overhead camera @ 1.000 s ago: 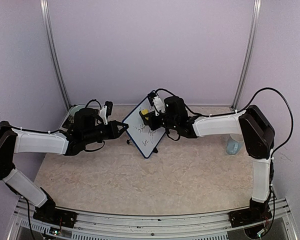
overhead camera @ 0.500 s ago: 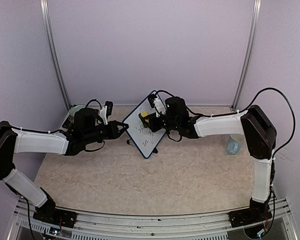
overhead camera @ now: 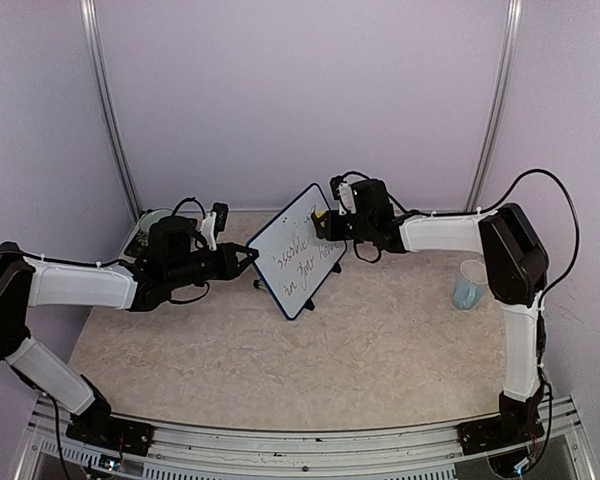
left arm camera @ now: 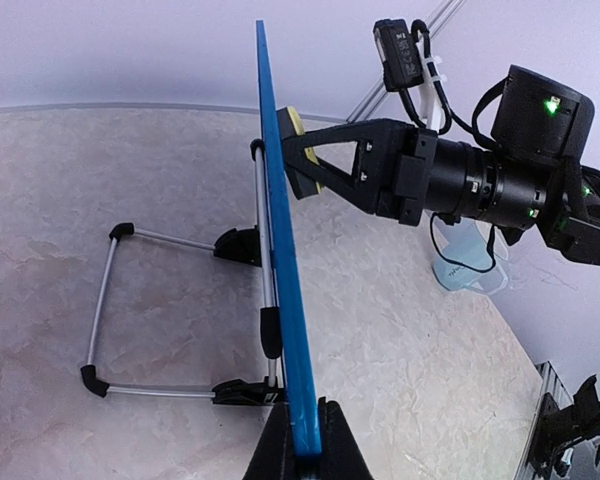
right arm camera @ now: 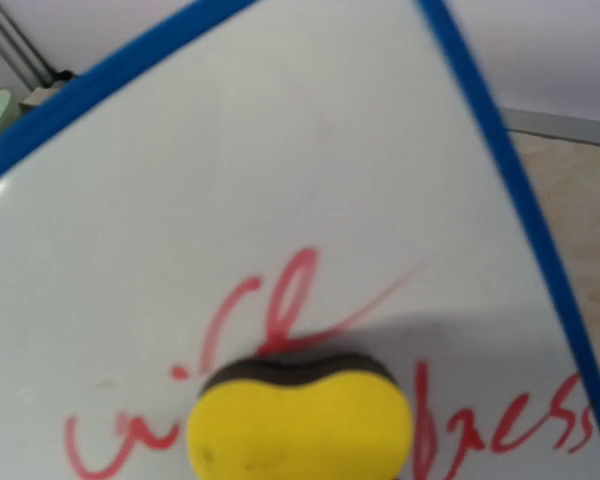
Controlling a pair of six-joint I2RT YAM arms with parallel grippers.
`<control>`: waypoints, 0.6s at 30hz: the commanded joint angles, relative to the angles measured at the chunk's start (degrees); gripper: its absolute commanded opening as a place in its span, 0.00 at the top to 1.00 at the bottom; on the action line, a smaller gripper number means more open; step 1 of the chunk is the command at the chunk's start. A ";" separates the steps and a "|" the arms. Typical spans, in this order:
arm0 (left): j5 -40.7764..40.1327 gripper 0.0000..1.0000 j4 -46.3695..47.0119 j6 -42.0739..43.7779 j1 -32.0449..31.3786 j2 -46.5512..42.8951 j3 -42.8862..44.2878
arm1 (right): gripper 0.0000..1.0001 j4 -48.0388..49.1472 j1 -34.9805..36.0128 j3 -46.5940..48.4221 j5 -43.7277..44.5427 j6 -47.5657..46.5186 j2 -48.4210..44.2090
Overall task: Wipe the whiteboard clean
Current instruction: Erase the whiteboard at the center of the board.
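Observation:
The whiteboard [overhead camera: 298, 252], blue-framed and tilted on its wire stand [left arm camera: 100, 300], carries red handwriting [right arm camera: 300, 300] on its white face [right arm camera: 280, 170]. My left gripper [overhead camera: 248, 256] is shut on the board's left frame edge; in the left wrist view the blue edge [left arm camera: 280, 250] sits clamped between the black jaws of that gripper [left arm camera: 306, 440]. My right gripper [overhead camera: 327, 222] is shut on a yellow sponge [overhead camera: 322, 214] and presses it against the board's upper right part. The sponge [right arm camera: 300, 425] lies flat on the writing. Its yellow rim [left arm camera: 293, 122] shows beside the board's edge.
A clear plastic cup [overhead camera: 468, 284] [left arm camera: 465, 265] stands on the table at the right, also seen behind the right arm. A pale green bowl [overhead camera: 152, 218] sits at the back left corner. Metal poles rise along the back wall.
My right gripper has slid the sponge from the board's middle up and to the right, uncovering the writing. The left gripper and the board have stayed put.

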 commanded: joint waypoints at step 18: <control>4.11 1.00 0.72 -1.01 -1.08 -0.26 -0.34 | 0.88 8.91 6.17 -9.71 -4.78 -5.49 -3.57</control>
